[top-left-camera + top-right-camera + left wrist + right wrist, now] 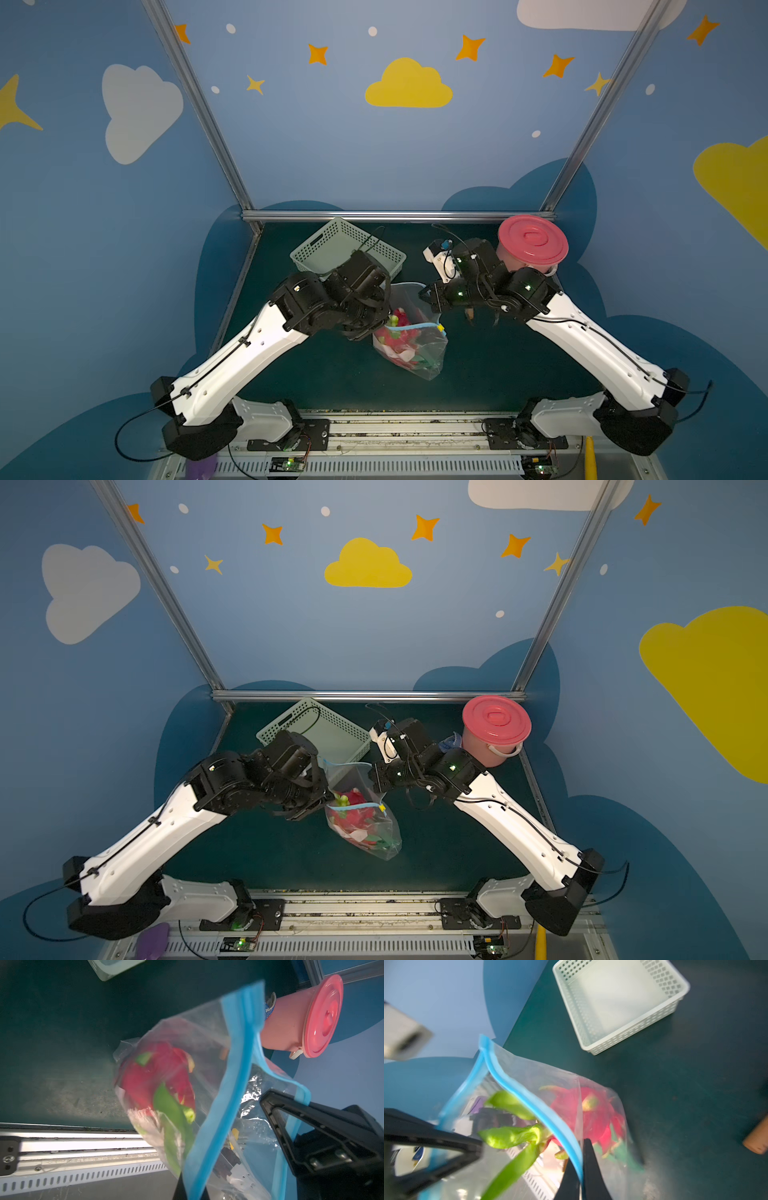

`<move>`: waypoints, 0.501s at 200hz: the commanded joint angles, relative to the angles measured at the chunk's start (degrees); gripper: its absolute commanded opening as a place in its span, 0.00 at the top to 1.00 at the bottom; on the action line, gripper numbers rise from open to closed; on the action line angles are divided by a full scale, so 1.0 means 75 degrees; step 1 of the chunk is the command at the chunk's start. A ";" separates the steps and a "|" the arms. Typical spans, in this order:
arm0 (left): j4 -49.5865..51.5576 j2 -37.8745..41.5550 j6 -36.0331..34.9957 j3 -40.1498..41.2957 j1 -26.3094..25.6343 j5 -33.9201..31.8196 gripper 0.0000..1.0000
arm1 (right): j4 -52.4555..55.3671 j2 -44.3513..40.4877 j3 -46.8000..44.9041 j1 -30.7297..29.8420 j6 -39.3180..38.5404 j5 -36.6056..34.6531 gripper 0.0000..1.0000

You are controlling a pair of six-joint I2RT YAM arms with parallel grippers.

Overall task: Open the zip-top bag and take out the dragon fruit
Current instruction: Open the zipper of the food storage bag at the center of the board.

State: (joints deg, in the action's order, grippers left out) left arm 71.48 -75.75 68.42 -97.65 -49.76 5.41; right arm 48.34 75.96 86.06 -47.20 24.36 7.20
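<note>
Now the right end effector (580,1176) is clamped shut on one lip of the light-blue zip strip (529,1101), and the left end effector (193,1192) is pinched shut on the opposite lip, so the large crinkly clear plastic zip-top bag (415,353) gapes between them over the dark green table (498,365). The red, green-scaled dragon fruit (591,1113) sits inside, leaf tips poking past the strip. Opening looks done; next, I judge, one end effector must let go and reach in for the fruit while the other holds its lip

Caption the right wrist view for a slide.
Right gripper pinches the bag by its blue strip; dragon fruit pokes green tips from the open mouth.
</note>
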 commanded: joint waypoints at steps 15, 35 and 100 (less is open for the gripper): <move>0.1393 -0.1261 -0.2032 -0.3038 0.0408 -0.0295 0.96 | 0.0195 -0.0279 0.0515 0.0460 0.0107 -0.0503 1.00; 0.2833 -0.2734 -0.2912 -0.5944 0.0410 -0.0321 0.96 | 0.0116 -0.0302 0.0589 0.0640 0.0292 -0.0317 1.00; 0.2628 -0.4074 -0.3703 -0.6029 0.0402 0.0491 0.96 | -0.0444 -0.1510 -0.1952 0.1267 0.1260 0.0098 1.00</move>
State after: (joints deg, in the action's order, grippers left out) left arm 91.20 -107.33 44.75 -151.17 -46.76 6.39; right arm 45.41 67.70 78.50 -39.42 30.50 6.66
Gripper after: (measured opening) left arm 0.047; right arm 0.048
